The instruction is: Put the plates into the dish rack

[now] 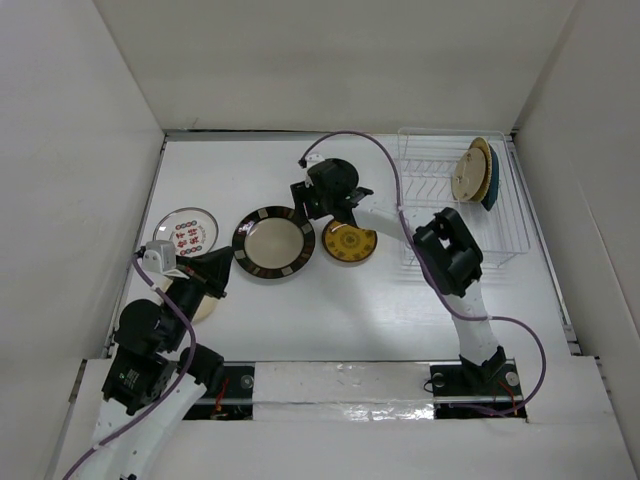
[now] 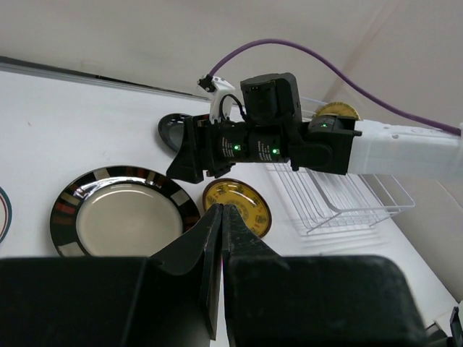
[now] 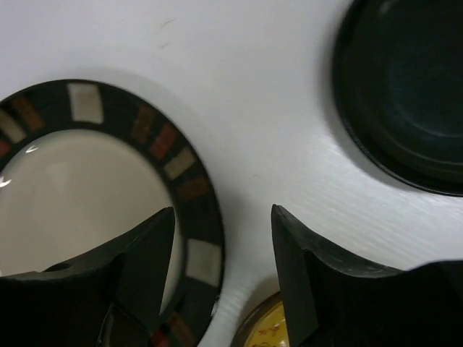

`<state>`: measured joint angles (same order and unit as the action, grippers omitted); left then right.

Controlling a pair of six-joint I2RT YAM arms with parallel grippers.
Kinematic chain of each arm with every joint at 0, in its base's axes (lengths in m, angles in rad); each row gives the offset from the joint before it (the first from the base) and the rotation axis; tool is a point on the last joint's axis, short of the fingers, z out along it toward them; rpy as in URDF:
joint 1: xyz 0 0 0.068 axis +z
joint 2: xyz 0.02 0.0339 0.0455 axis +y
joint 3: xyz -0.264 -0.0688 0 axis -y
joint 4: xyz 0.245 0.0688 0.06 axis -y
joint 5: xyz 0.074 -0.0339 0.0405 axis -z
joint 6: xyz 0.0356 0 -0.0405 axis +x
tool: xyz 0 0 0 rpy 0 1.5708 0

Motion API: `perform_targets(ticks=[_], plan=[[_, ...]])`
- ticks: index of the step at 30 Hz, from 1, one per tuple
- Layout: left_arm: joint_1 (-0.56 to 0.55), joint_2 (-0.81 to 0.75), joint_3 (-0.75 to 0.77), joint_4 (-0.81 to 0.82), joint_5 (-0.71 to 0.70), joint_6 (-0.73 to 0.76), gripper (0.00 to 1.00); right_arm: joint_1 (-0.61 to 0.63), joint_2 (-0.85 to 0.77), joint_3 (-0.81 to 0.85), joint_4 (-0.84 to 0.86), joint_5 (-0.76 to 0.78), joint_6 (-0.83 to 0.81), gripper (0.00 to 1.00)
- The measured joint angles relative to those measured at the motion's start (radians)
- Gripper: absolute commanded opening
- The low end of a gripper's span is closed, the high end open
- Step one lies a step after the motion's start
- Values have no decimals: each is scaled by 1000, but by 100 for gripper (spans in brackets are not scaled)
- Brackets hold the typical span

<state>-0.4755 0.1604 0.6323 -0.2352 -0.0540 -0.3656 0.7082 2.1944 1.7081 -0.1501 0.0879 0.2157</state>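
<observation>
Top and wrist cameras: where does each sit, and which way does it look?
Top external: above and behind, looking down on the table; both arms show.
Left wrist: on the left arm, looking past the shut left gripper toward the right arm and dish rack.
Right wrist: on that arm, looking down through the open right gripper.
All three share the striped-rim plate.

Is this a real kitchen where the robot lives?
Probably not a kitchen, more like a robot testing booth: plain white walls box in a white table, two robot arms are bolted at its near edge, and plates lie beside a dish rack.
</observation>
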Motion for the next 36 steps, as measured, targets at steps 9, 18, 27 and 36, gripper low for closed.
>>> perform_targets(ticks=[9, 18, 27, 36], plan=[[0, 16, 0, -2, -8, -1, 1, -34, 40, 0, 0, -238, 18, 67], [0, 16, 0, -2, -19, -3, 3, -60, 77, -6, 4, -341, 35, 67], [0, 23, 0, -2, -30, -3, 3, -60, 138, 47, 45, -521, 52, 53], [0, 23, 0, -2, -37, -3, 3, -77, 220, 84, 108, -773, 222, 0]])
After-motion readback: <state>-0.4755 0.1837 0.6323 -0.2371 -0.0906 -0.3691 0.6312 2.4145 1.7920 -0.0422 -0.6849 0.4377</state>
